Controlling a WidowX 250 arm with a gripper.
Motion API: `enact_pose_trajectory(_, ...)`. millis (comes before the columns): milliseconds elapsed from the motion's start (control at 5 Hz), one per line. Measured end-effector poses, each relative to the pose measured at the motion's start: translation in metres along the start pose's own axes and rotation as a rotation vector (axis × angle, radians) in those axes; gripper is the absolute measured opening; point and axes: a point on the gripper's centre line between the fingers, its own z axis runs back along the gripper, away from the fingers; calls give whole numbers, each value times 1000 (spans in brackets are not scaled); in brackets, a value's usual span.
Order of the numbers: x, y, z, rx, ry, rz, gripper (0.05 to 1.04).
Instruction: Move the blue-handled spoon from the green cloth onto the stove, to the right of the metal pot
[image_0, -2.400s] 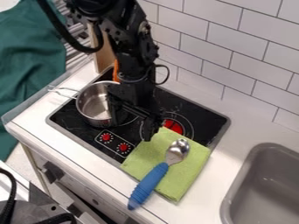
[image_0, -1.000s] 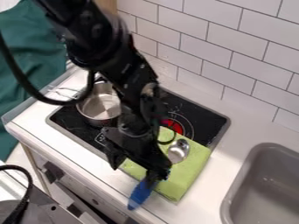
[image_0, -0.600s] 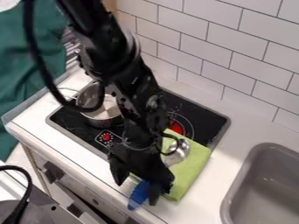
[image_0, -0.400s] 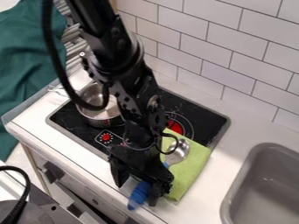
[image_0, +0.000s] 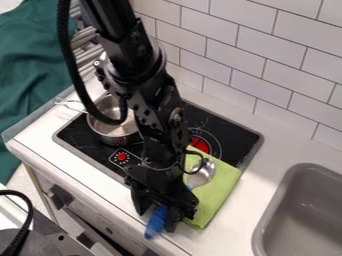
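Arm (image_0: 137, 75): black, in from the top edge, bent down across the stove (image_0: 230, 131)
Gripper (image_0: 156, 221): low over the front of the table (image_0: 274, 175), pointing downward
Jaws: clenched on the spoon (image_0: 202, 175), one on each side of its blue handle
Spoon, position: aslant, metal bowl over the cloth (image_0: 219, 196), handle end toward the table's front edge; whether the handle touches the table cannot be told
Cloth: light green, flat, partly on the stove's near right corner, partly on the table
Pot (image_0: 115, 133): metal, upright on the stove's left side, its handle pointing left; black cable (image_0: 81, 97) passes in front
Stove, surface: black, one red burner spot (image_0: 200, 145), one red dial (image_0: 121, 157) in view
Sink (image_0: 304, 215): grey, set in at right
Wall (image_0: 267, 55): white tiles, behind the table
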Motion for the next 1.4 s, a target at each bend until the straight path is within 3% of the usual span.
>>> enact_pose_trajectory(200,-1,0,0,0,2,-5,428)
enact_pose_trajectory(600,-2,-7,12,37,-38,-31,405)
enact_pose_trajectory(1000,3,-25,52,110,-150,-76,405)
enact_pose_trajectory(1400,15,5,64,111,-159,33,405)
